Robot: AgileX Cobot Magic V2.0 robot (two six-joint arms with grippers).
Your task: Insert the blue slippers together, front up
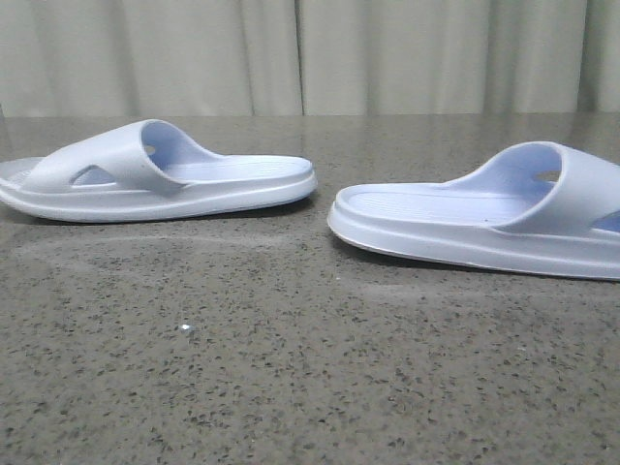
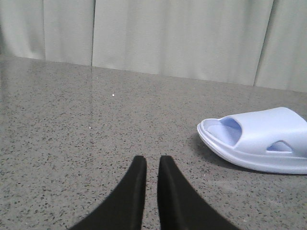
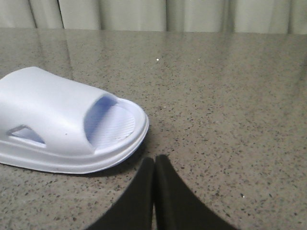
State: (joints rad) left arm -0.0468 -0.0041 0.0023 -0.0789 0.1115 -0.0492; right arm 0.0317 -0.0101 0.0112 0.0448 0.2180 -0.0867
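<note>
Two pale blue slippers lie flat on the grey speckled table, soles down and apart. The left slipper [image 1: 155, 179] has its strap toward the left. The right slipper [image 1: 484, 213] has its strap toward the right, partly cut by the frame edge. Neither gripper shows in the front view. My left gripper [image 2: 152, 160] is low over the table, fingers almost together with a thin slit, holding nothing; a slipper [image 2: 259, 141] lies apart from it. My right gripper [image 3: 154, 160] is shut and empty, its tips just short of a slipper's [image 3: 67, 127] toe end.
The grey speckled table [image 1: 291, 368] runs back to a pale curtain [image 1: 310, 53]. A small white speck [image 1: 185, 328] lies on the table in front of the slippers.
</note>
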